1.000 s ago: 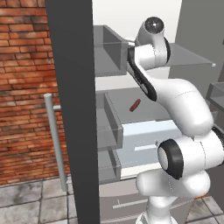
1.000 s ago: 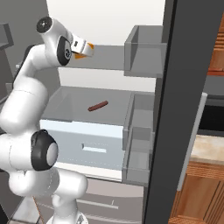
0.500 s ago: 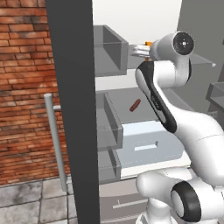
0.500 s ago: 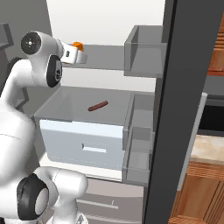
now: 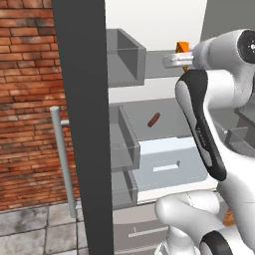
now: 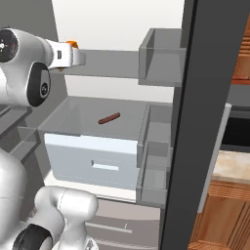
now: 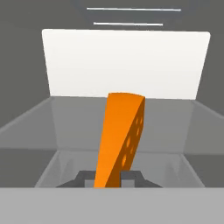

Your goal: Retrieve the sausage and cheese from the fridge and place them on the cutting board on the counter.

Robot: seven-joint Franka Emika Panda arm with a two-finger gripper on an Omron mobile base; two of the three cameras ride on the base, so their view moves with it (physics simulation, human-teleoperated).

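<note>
In the fridge (image 5: 124, 60), the sausage (image 5: 154, 119) is lying on the glass shelf above the pale drawer (image 5: 169, 167), waiting its turn. To its right and higher, my claw (image 7: 108, 177) is clamping the cheese (image 7: 121, 135) by its thin end, wedge sticking up, so I can be carrying it out to the cutting board.

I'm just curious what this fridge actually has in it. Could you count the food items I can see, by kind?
Cheese wedge, orange, gripped between the gripper fingers: 1
Sausage, reddish-brown, lying on the shelf above the pale drawer: 1
Total: 2 food items
</note>
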